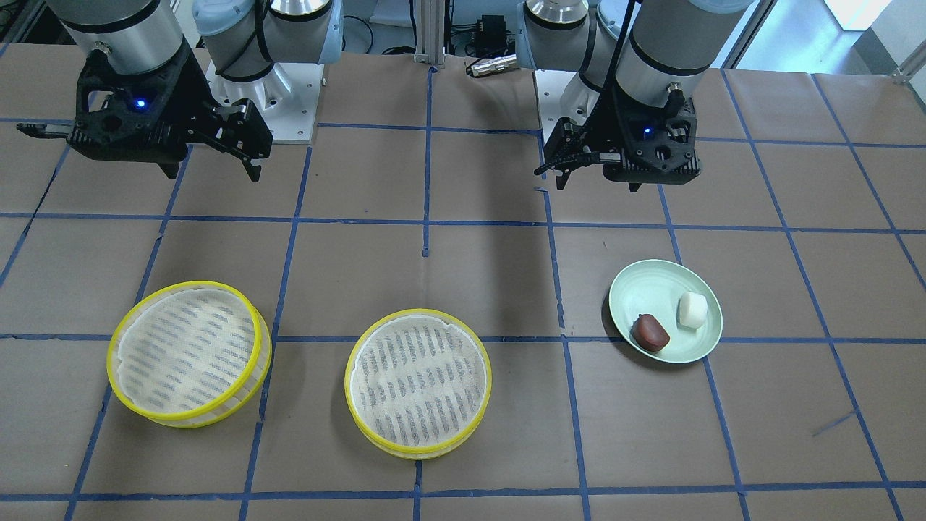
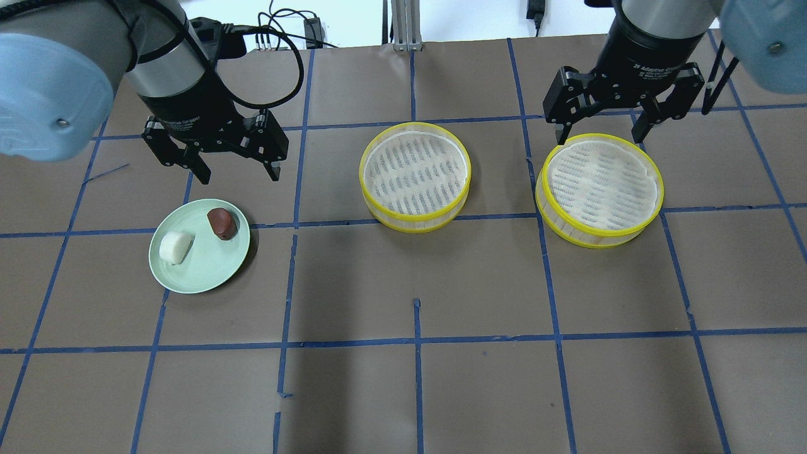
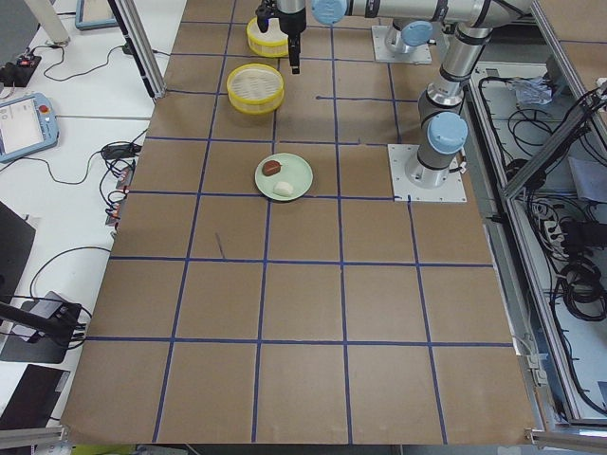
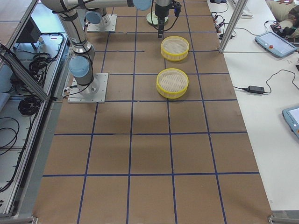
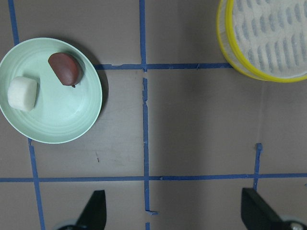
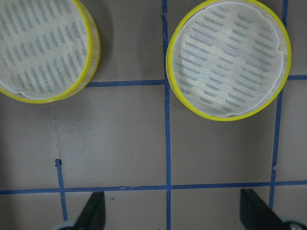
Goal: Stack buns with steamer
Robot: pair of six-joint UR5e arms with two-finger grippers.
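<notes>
A white bun (image 2: 174,246) and a dark reddish-brown bun (image 2: 222,222) lie side by side on a pale green plate (image 2: 208,271). My left gripper (image 2: 238,173) is open and empty, raised just beyond the plate. Its wrist view shows the white bun (image 5: 22,93), the brown bun (image 5: 64,68) and the plate (image 5: 72,120) at upper left. Two yellow-rimmed steamer trays with white liners stand empty: one in the middle (image 2: 415,173), one on the right (image 2: 599,187). My right gripper (image 2: 600,135) is open and empty, raised beyond the right tray. Its wrist view shows both trays (image 6: 41,45) (image 6: 228,57).
The table is brown paper with a blue tape grid (image 2: 416,340). The arm bases (image 1: 268,94) stand at the robot's side. Tablets and cables (image 4: 275,44) lie on the white benches beyond the table's edge.
</notes>
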